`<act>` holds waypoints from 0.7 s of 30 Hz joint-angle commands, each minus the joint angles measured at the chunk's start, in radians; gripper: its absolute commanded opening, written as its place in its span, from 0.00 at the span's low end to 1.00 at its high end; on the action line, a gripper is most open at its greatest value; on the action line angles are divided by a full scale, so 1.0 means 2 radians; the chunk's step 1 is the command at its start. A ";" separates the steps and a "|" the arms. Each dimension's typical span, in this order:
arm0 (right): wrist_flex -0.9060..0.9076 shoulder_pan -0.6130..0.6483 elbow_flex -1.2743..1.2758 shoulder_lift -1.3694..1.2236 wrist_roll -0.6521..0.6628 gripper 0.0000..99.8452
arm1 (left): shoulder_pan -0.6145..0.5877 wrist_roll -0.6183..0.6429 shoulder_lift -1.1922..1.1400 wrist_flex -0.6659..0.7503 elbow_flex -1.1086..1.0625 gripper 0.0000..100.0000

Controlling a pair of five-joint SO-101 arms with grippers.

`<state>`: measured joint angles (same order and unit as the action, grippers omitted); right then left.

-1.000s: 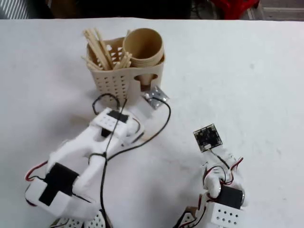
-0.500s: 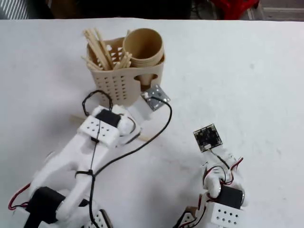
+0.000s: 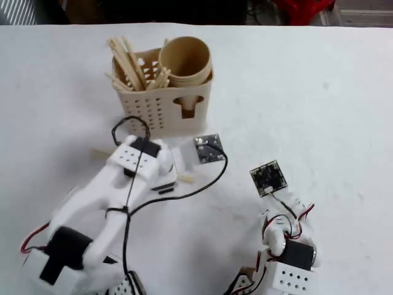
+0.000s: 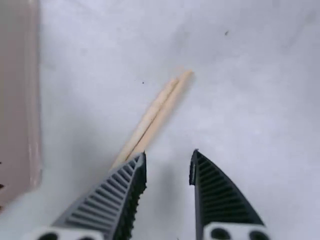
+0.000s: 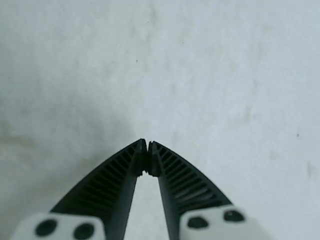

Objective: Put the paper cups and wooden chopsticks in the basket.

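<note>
The beige perforated basket point(image 3: 161, 106) stands at the back of the table, holding stacked paper cups point(image 3: 186, 60) and several wooden chopsticks point(image 3: 128, 62). One pair of chopsticks point(image 4: 156, 111) lies flat on the table in front of it, its ends sticking out at either side of my left arm's wrist point(image 3: 140, 161). My left gripper point(image 4: 168, 156) hangs open just above this pair, which runs under one finger point(image 4: 122, 187) rather than through the gap. My right gripper point(image 5: 147, 150) is shut on nothing over bare table at the front right.
The basket wall point(image 4: 19, 100) is close beside my left gripper. A black cable point(image 3: 184, 192) loops from the left arm across the table. The right arm point(image 3: 284, 241) rests folded at the front right edge. White table stretches away to the right of the basket.
The left arm's wrist swung left and toward the front, then drew back a little and turned. The loose pair's ends stayed in view beside it. The right arm kept still.
</note>
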<state>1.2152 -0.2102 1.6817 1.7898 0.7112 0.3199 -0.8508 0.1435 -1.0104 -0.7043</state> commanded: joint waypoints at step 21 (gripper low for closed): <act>0.002 0.000 0.005 0.003 0.002 0.02 | -0.037 -0.058 -0.153 -0.060 0.117 0.15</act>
<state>1.2152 -0.2102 1.6817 1.7898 0.7112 0.2493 -0.9168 -0.1527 -1.0810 -0.4925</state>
